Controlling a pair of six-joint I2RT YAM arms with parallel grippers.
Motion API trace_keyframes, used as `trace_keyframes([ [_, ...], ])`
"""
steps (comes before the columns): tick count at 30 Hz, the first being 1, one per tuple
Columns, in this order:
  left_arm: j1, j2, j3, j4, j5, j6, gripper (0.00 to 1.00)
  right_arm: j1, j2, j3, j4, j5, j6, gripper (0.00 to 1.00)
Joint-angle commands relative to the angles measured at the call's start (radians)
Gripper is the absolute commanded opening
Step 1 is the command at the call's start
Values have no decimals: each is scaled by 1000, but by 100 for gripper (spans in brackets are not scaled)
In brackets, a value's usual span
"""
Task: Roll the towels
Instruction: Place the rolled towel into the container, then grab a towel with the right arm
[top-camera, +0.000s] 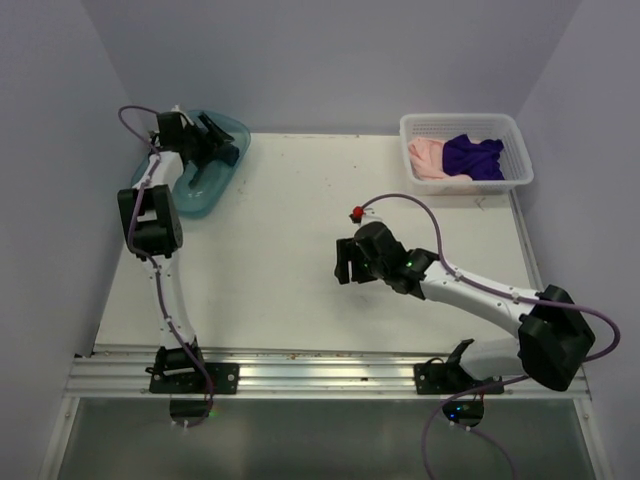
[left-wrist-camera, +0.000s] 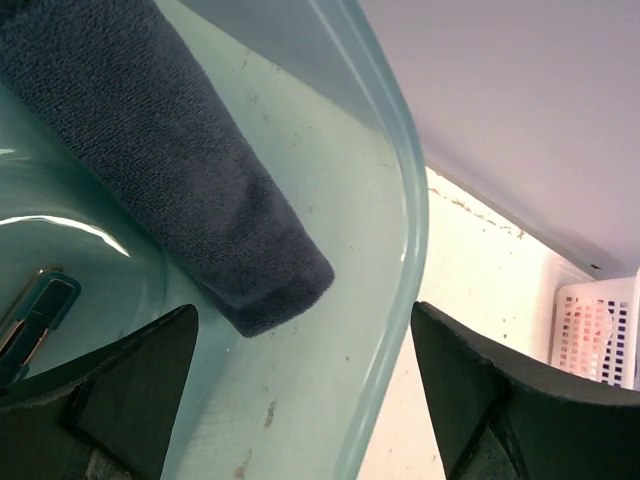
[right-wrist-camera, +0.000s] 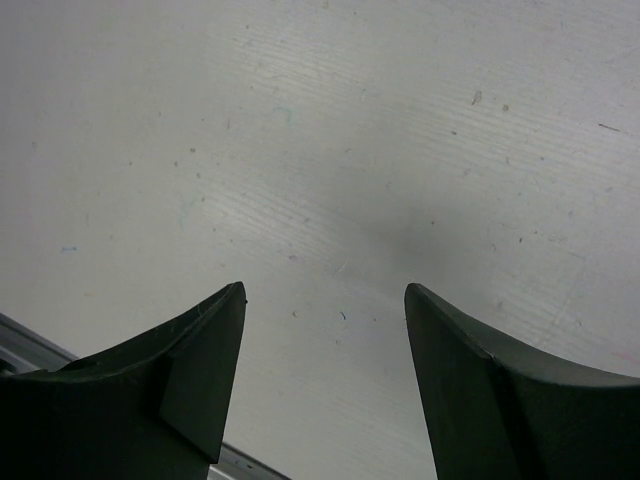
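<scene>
- Left gripper (left-wrist-camera: 300, 330): fingers spread, holding nothing, over the teal tub (left-wrist-camera: 402, 200) (far-left table corner).
- Rolled slate-blue towel (left-wrist-camera: 170, 150) lies inside that tub.
- Right gripper (right-wrist-camera: 325, 295): released, above the table (top-camera: 280, 230).
- White basket (top-camera: 460, 117) holds 2 crumpled ones: purple towel (top-camera: 472, 157), pink towel (top-camera: 428, 157).

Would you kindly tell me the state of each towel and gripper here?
Blue towel: rolled, lying in the teal tub.
Purple towel: unrolled, crumpled in the white basket.
Pink towel: unrolled, crumpled beside it.
Left gripper: open, empty.
Right gripper: open, empty.
</scene>
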Motion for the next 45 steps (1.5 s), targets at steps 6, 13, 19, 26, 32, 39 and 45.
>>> trace_keyframes([
  [6,-9,-174,-33,-49,-39,82,95,26,-87,-14,-20,78,16,69],
  [13,-51,-321,-63,-159,-173,165,97,26,-102,61,-100,193,-54,70],
  [19,-185,-537,-196,-219,-323,291,98,23,-80,121,-156,317,-67,71],
  [26,-328,-801,-530,-196,-383,256,98,-96,-4,245,-278,445,-44,77],
  [32,-486,-882,-658,-287,-482,285,99,-409,83,449,-281,350,-81,78],
  [39,-592,-980,-789,-285,-450,224,99,-717,350,800,-354,272,-28,78],
  [45,-658,-1007,-812,-328,-435,225,99,-878,731,1236,-491,224,-16,77],
])
